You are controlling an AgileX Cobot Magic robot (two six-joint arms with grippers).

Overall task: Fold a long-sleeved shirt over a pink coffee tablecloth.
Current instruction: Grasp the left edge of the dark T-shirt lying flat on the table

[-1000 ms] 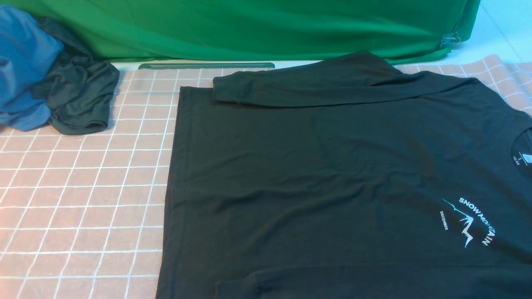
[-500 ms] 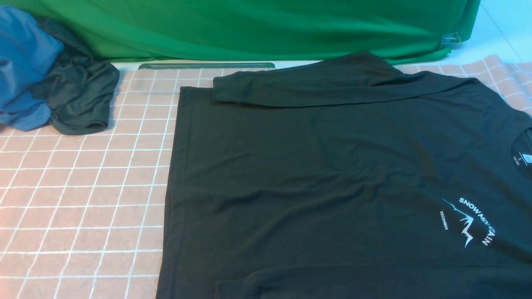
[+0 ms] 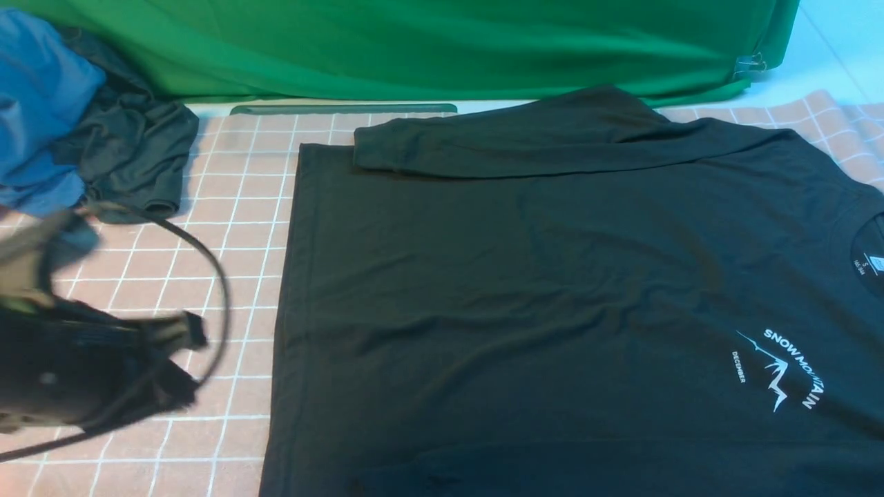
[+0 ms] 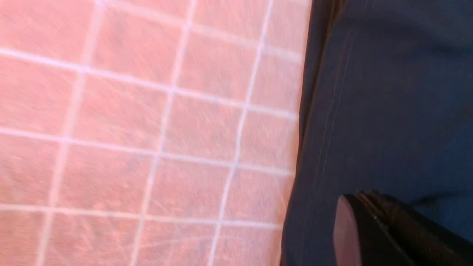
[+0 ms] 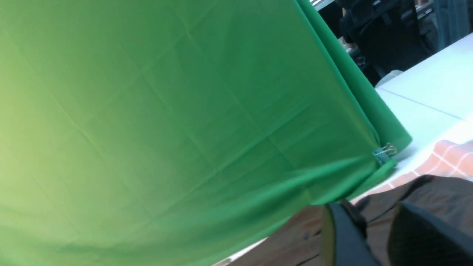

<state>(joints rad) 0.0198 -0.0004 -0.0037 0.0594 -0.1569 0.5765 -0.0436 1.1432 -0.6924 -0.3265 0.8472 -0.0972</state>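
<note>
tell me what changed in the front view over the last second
The left arm swung in from the left edge, blurred, and now hangs over the pink coffee tablecloth beside the long-sleeved shirt. It has taken hold of nothing. The shirt, the blue garment and the dark grey-green garment lie as before.

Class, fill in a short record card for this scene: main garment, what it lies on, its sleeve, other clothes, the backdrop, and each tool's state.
Garment: long-sleeved shirt, black, spread flat, print facing up
Surface: pink coffee tablecloth, white grid lines
Sleeve: far sleeve folded across the body
Other clothes: blue garment and dark garment, bunched at far left
Backdrop: green cloth
Tools: left tool shut, by the shirt's hem; right tool open, holding nothing
</note>
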